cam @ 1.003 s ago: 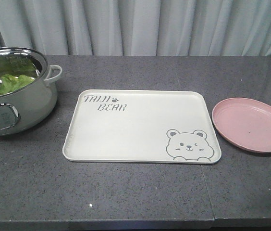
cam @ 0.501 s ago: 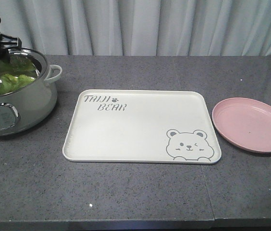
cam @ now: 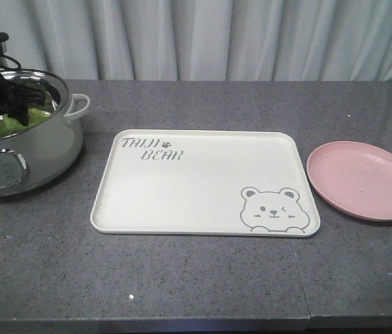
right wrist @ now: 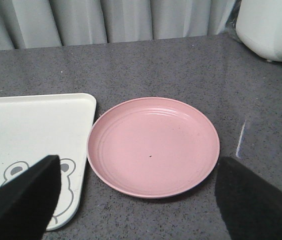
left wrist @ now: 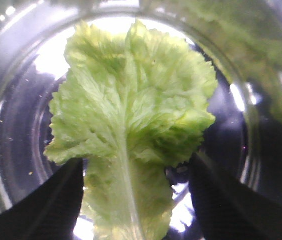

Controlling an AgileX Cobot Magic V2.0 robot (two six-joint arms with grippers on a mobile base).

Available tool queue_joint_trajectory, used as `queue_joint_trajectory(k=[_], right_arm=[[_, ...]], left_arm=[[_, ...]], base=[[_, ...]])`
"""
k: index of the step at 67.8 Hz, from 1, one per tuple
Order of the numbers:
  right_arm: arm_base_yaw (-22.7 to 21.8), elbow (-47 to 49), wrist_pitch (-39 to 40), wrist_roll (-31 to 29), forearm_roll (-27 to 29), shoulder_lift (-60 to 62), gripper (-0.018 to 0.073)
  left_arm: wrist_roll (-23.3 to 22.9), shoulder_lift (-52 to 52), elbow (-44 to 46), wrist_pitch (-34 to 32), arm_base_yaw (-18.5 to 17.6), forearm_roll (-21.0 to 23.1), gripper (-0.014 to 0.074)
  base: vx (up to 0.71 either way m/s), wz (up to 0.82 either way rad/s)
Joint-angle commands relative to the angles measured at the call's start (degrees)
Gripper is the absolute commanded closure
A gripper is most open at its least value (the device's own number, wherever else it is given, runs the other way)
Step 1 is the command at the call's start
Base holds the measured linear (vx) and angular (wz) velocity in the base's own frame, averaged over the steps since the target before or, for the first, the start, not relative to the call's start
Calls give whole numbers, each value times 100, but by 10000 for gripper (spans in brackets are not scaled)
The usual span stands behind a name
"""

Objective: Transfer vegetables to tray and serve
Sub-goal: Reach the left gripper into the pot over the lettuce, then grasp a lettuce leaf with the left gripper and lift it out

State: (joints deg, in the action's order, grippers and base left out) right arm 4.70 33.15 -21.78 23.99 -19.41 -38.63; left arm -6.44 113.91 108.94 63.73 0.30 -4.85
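The vegetables are one green crinkled lettuce leaf (left wrist: pixel 131 110) with a pale rib, lying flat on the bottom of a steel pot (cam: pixel 39 149). My left gripper (left wrist: pixel 136 200) is down inside the pot and open. Its dark fingers (left wrist: pixel 46 205) stand on either side of the leaf's stem end, apart from it. From the front, the left arm covers part of the leaf (cam: pixel 5 125). The cream tray (cam: pixel 203 181) with the bear drawing lies mid-table with nothing on it. My right gripper (right wrist: pixel 138 200) hovers open over the table, just in front of the pink plate (right wrist: pixel 153 145).
The pot has a white side handle (cam: pixel 79 106) and stands left of the tray. The pink plate (cam: pixel 363 179) lies right of the tray (right wrist: pixel 31 125), a narrow gap between them. A white appliance (right wrist: pixel 271 27) stands at the far right. Curtains hang behind the table.
My left arm has come into view from the upper left and lowered into the pot over the leaf. The tray, plate and pot have not moved.
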Motion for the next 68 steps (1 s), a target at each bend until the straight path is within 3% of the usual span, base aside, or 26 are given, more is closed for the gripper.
queue_joint_trajectory(k=[1,59,68], right_arm=[[-17,207,291,-29,-72,-19,-36],[-17,207,279,-29,-60,-19,-35],[-17,207,279,-29,-60,-19,-35]], left_arm=[[-48,-143,182,-116,0,32,146],[-87,729,171,198,0,24,146],[-87,841,171,295,0,24,202]], base=[[0,0],[0,0],[0,0]])
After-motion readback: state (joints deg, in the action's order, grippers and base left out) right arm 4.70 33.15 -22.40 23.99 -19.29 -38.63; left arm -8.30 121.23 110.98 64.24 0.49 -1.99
